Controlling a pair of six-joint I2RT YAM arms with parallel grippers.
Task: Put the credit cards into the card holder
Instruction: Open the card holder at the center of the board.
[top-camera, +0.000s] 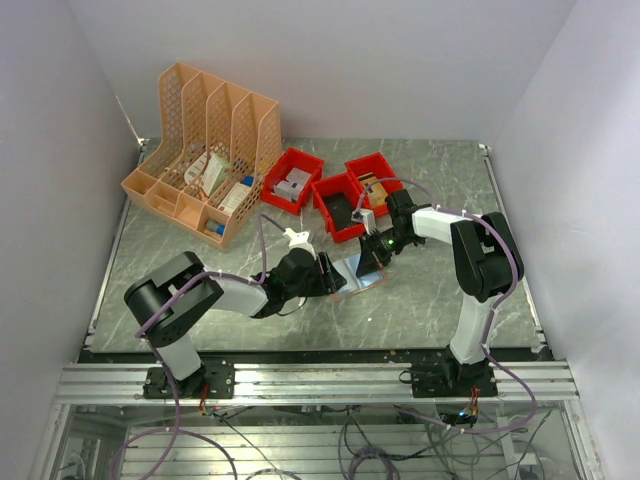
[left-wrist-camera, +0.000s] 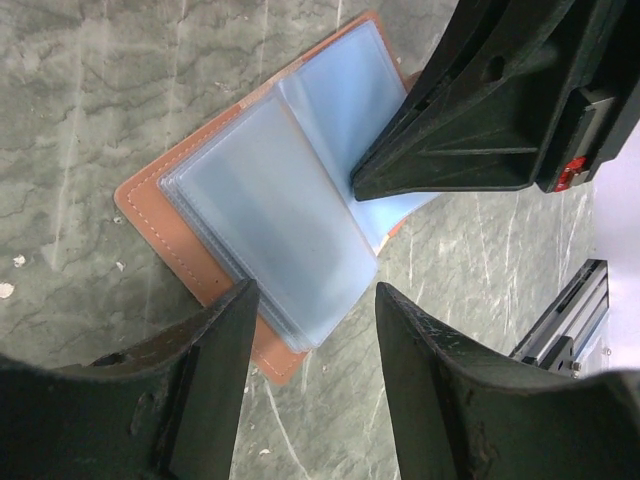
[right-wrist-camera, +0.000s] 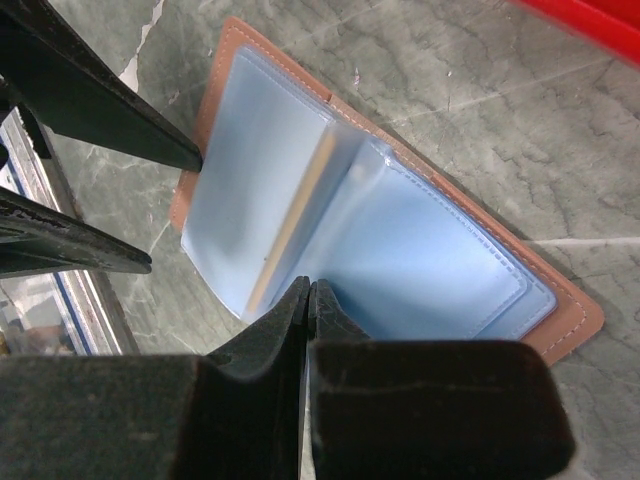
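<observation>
The card holder (top-camera: 362, 277) lies open on the marble table, salmon-brown cover down (left-wrist-camera: 150, 205), its clear blue sleeves (left-wrist-camera: 260, 210) fanned upward. My left gripper (left-wrist-camera: 317, 290) is open and empty, its fingertips straddling the near corner of the sleeve stack. My right gripper (right-wrist-camera: 308, 285) is shut, with its tips at the fold between the sleeves (right-wrist-camera: 430, 260); I cannot tell whether a sleeve is pinched. It also shows in the left wrist view (left-wrist-camera: 360, 185). A thin tan strip of the cover shows at the fold between the sleeves. No loose credit card lies beside the holder.
Three red bins (top-camera: 293, 180) (top-camera: 340, 205) (top-camera: 375, 178) holding small items stand just behind the holder. An orange lattice file rack (top-camera: 205, 150) is at the back left. The left gripper's fingers (right-wrist-camera: 120, 110) stand at the holder's left side. The aluminium rail (left-wrist-camera: 570, 320) marks the near edge.
</observation>
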